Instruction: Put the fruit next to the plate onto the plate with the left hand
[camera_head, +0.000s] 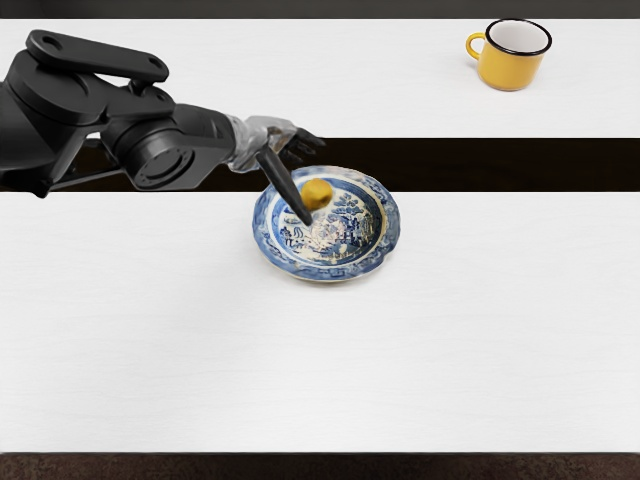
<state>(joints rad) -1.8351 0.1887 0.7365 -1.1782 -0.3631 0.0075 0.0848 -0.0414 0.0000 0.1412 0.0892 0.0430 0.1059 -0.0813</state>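
Note:
A small yellow-orange fruit (317, 193) lies on the blue-and-white patterned plate (322, 271), in its back-left part near the rim. My left hand (297, 170) hovers over the plate's back-left edge, its arm coming in from the left. The fingers (304, 144) are spread out behind the fruit. One long dark finger reaches down across the plate just left of the fruit, and nothing is closed around the fruit. The right arm does not show.
A yellow mug (510, 55) with a white inside stands on the far table strip at the back right. A dark gap (500, 165) separates that strip from the near white table (320, 370) under the plate.

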